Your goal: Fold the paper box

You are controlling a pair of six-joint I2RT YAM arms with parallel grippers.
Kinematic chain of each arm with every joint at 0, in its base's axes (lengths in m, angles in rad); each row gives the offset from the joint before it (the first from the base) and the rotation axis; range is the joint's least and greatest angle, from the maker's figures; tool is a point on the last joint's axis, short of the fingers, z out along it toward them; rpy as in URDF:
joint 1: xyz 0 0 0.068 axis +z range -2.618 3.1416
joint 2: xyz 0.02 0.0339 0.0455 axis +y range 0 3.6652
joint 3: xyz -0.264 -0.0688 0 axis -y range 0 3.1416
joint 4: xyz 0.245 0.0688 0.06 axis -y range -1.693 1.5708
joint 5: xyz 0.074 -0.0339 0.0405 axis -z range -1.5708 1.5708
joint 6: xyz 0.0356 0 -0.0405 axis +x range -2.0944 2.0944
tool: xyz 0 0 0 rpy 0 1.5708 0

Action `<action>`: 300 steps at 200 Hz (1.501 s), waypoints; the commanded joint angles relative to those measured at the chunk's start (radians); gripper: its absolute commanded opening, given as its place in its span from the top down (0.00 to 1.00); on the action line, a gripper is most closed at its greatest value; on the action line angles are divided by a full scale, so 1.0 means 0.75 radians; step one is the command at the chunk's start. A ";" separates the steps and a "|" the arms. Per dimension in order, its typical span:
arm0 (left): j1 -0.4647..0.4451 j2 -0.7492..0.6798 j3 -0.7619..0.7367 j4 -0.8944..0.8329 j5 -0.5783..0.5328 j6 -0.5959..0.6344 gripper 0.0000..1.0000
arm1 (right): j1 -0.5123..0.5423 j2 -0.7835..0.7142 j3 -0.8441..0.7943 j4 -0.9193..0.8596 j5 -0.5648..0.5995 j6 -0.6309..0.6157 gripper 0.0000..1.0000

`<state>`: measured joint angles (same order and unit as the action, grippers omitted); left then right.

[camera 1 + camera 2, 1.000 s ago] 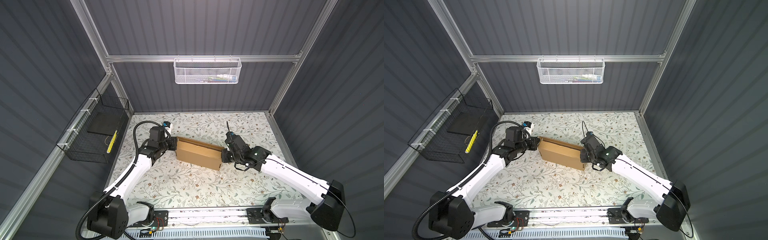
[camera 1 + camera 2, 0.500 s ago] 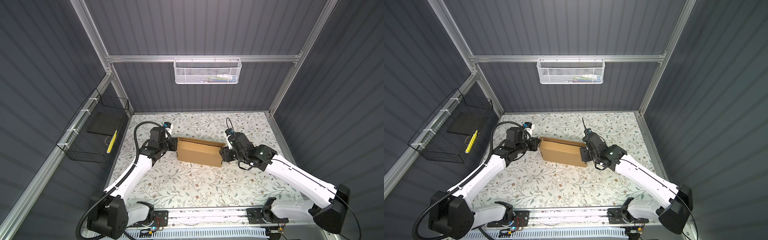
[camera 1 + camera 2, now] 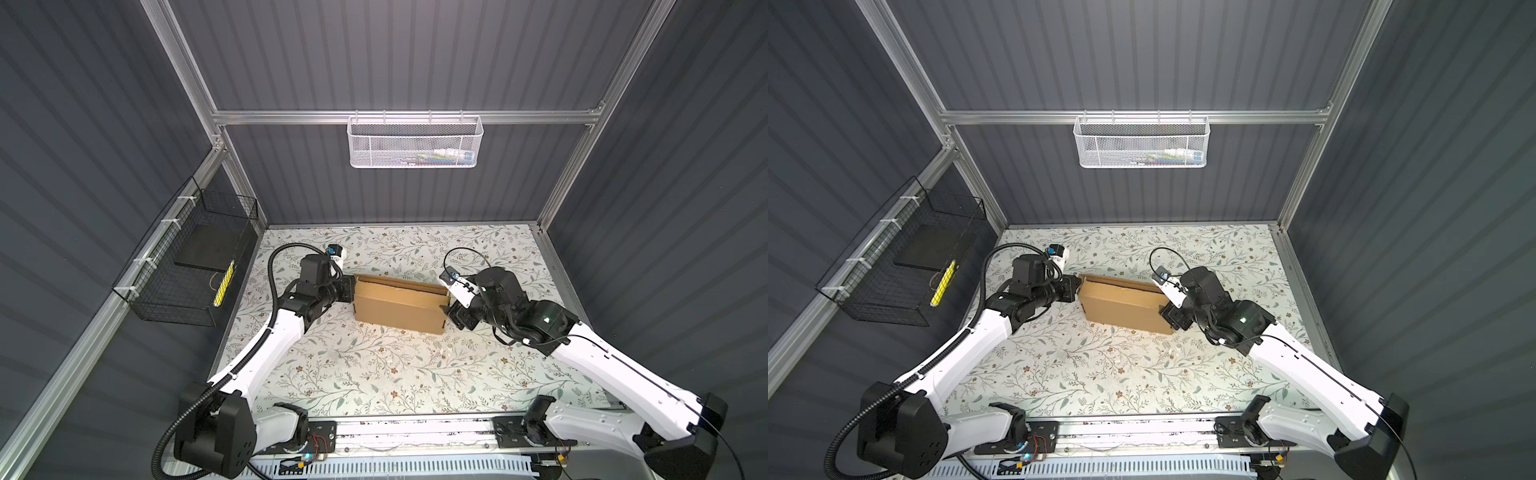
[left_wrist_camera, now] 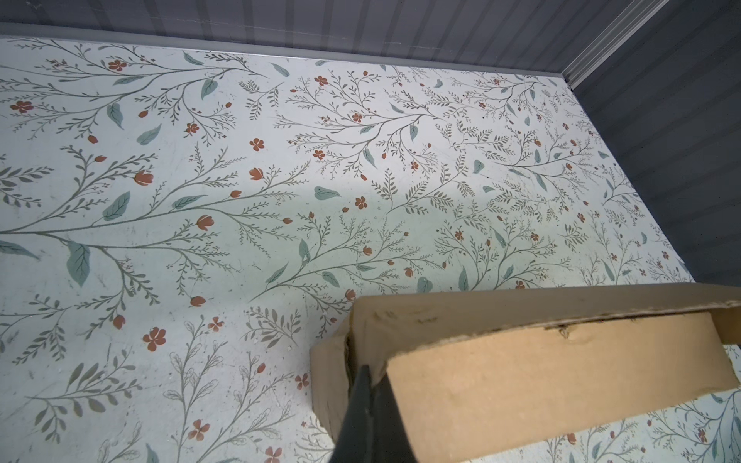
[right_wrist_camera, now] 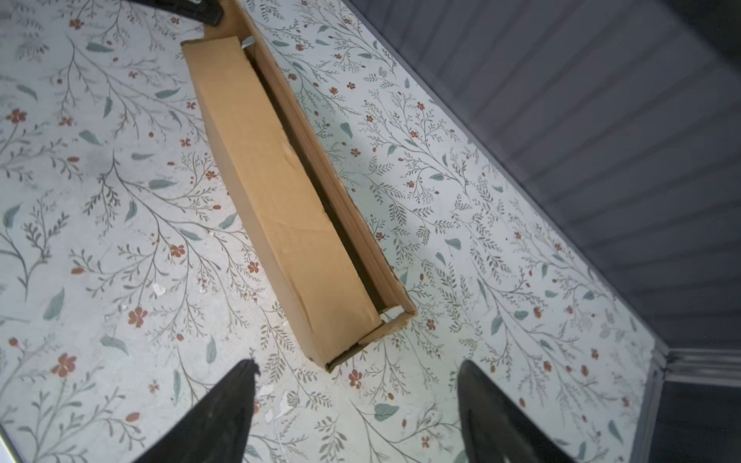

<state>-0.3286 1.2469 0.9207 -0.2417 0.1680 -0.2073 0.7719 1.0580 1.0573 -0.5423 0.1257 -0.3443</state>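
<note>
Box [image 3: 399,305] lies on the table [image 3: 374,374] in both top views, long axis between left pincer [image 3: 349,289] and right pincer [image 3: 452,312]. Left wrist view: left pincer [image 4: 368,375] closed, touching one end. Right wrist view: right pincer [image 5: 357,364] open, other end just ahead.

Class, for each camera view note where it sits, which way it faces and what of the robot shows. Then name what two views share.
Top views: high, looking down on the table and paper box; left arm and right arm show, left gripper and right gripper by the box's ends.
Left wrist: on the left arm, facing the box's end; shut fingertips show.
Right wrist: on the right arm, looking along the box; open fingers show, clear of it.
Shared: both wrist views show the box, from opposite ends.
</note>
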 commanded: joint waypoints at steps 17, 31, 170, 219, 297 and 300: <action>-0.010 0.009 -0.038 -0.074 0.023 0.006 1.00 | -0.005 0.045 0.024 0.052 -0.061 -0.247 0.13; -0.010 0.007 -0.044 -0.069 0.023 0.006 1.00 | -0.006 0.070 0.046 0.027 -0.055 -0.284 0.11; -0.010 -0.014 -0.060 -0.070 0.025 0.009 1.00 | -0.017 0.375 0.215 -0.112 -0.012 -0.486 0.02; -0.010 -0.020 -0.057 -0.078 0.023 0.006 1.00 | -0.013 0.455 0.246 -0.120 -0.010 -0.495 0.09; -0.010 -0.024 -0.060 -0.079 0.024 0.004 1.00 | -0.005 0.524 0.257 -0.104 -0.006 -0.495 0.16; -0.010 -0.024 -0.059 -0.078 0.023 0.004 1.00 | -0.005 0.525 0.257 -0.102 -0.003 -0.496 0.16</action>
<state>-0.3286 1.2388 0.9001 -0.2317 0.1730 -0.2070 0.7654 1.4376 1.2251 -0.6147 0.1127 -0.7105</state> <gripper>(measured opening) 0.046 0.841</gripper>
